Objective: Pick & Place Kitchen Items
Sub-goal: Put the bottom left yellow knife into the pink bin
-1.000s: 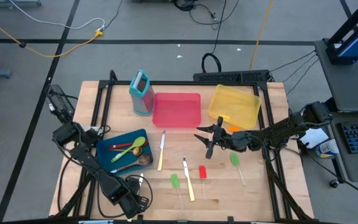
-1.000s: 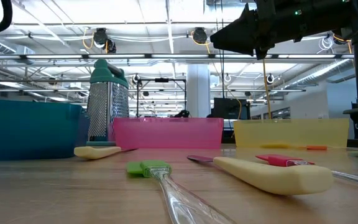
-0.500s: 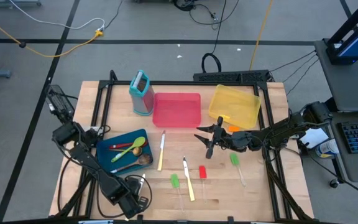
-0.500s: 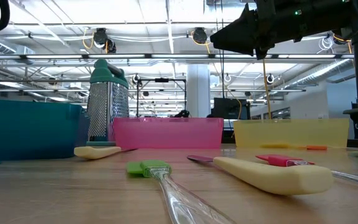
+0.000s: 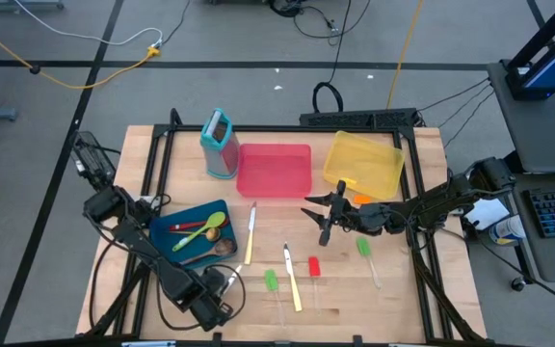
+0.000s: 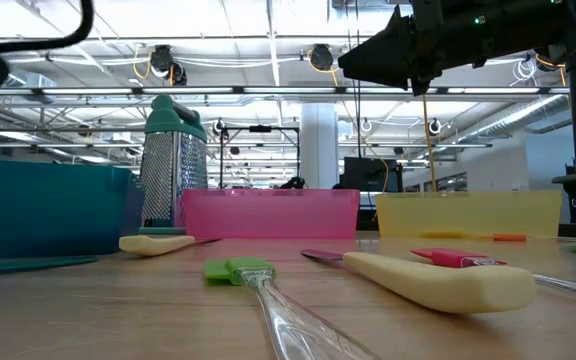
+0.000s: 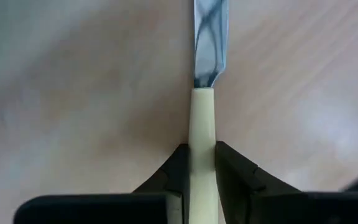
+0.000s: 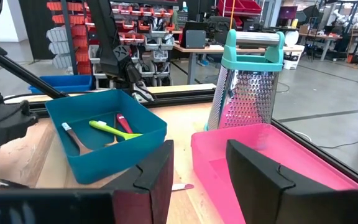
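The wooden table (image 5: 412,289) carries my right gripper (image 5: 319,224) near its centre, hovering with fingers apart, holding nothing. At seven o'clock, my left gripper (image 7: 197,180) is clamped on a cream-handled knife (image 7: 202,143), its blade (image 7: 210,37) pointing straight ahead over the wood.

The high view looks straight down from well above the wooden table (image 5: 412,289), taking in its whole top and the floor around it. The low view sits at table-top height, level, very near a green spatula (image 6: 240,270), facing the room behind. The left wrist view points down, close over a cream-handled knife (image 7: 202,137) on the wood. The right wrist view faces across the table toward the teal grater (image 8: 248,81), pink tray (image 8: 303,168) and blue tray (image 8: 104,134); the high and low views share these three.
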{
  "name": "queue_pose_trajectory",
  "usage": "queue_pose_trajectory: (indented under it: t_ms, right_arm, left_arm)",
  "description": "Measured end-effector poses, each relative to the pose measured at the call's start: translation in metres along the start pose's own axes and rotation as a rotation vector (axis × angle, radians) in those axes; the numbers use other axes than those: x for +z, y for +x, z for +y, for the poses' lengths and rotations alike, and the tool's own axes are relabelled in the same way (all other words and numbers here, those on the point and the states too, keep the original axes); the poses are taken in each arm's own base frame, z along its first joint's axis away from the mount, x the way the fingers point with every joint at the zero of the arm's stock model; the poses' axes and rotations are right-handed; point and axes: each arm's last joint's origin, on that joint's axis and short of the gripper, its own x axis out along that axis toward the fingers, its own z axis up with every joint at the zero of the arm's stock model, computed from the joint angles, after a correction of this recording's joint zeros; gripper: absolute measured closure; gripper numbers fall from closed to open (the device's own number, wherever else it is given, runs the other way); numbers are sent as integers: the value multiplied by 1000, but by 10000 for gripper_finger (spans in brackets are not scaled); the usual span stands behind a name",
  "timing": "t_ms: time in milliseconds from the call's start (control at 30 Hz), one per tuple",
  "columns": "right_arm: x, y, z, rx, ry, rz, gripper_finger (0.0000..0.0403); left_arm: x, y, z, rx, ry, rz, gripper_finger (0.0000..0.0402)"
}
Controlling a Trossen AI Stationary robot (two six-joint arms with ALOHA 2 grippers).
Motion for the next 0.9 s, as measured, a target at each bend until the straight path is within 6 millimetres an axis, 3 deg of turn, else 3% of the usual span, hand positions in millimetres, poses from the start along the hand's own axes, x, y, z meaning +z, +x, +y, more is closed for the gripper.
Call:
queue_pose_trajectory:
  t_ms: [300, 467, 733, 900]
  right_arm:
    - [0, 0, 0, 0, -1, 0, 263]
    - [0, 0, 0, -1, -1, 0, 263]
    - [0, 0, 0, -1, -1, 0, 263]
    - [0, 0, 0, -1, -1, 0, 263]
  left_arm:
    - [14, -4, 0, -20, 145, -267, 331]
    - [27, -8, -1, -13, 203, -329, 330]
    - [59, -9, -14, -73, 312, -367, 329]
    - [84, -12, -23, -102, 409, -477, 328]
